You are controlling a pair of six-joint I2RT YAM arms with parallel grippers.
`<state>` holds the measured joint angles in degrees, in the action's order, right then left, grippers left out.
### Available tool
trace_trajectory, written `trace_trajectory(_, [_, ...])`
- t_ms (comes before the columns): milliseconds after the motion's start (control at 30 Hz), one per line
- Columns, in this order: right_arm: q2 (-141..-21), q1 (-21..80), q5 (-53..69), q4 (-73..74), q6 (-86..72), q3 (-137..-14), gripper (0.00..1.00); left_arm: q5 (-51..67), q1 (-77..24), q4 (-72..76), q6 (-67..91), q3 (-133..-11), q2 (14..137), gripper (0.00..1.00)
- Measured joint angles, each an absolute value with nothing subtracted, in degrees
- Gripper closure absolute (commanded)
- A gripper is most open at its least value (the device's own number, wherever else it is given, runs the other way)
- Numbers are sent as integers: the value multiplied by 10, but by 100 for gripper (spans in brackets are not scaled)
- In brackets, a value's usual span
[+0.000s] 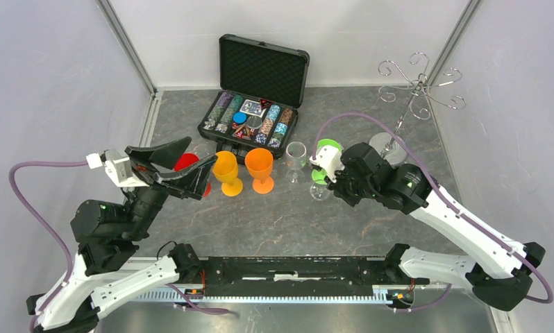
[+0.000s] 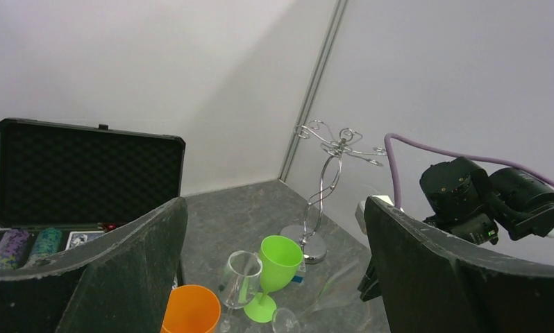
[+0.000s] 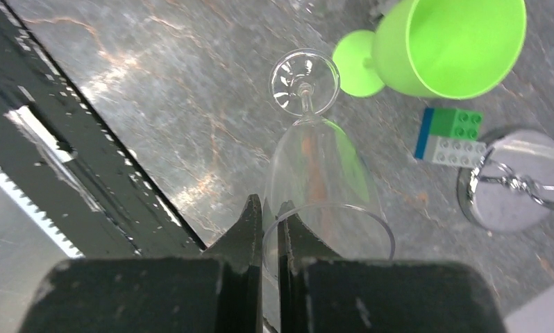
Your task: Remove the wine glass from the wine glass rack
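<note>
Right hand (image 3: 269,208) pinching rim, clear wine glass (image 3: 316,163)

Green goblet (image 3: 455,41) and toy brick (image 3: 449,133) just beside wine glass (image 3: 323,173); bare table (image 3: 156,104) nearward.

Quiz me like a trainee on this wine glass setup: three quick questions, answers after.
1. True or false: a glass hangs on the chrome wire rack.
2. Which arm's jaws pinch the rim of the clear wine glass?
3. Fill in: ___ orange plastic goblets stand on the grey marbled table.
Key: 1 false; 2 the right arm; 3 two.
</note>
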<state>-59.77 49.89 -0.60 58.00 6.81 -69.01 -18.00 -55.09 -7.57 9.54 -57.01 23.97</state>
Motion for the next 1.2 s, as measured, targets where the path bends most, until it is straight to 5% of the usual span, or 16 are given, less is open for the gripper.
trace_trajectory(633, [-666, 456, -187, 608, 43, -655, 100, -225, -551, -76, 93, -535, 236, 0])
trace_trajectory(1067, [-679, 396, -196, 579, 44, -645, 85, -242, -551, -63, 76, -507, 207, 0])
trace_trajectory(1200, [-680, 391, -194, 579, 45, -646, 100, -249, -551, -59, 76, -505, 203, 0])
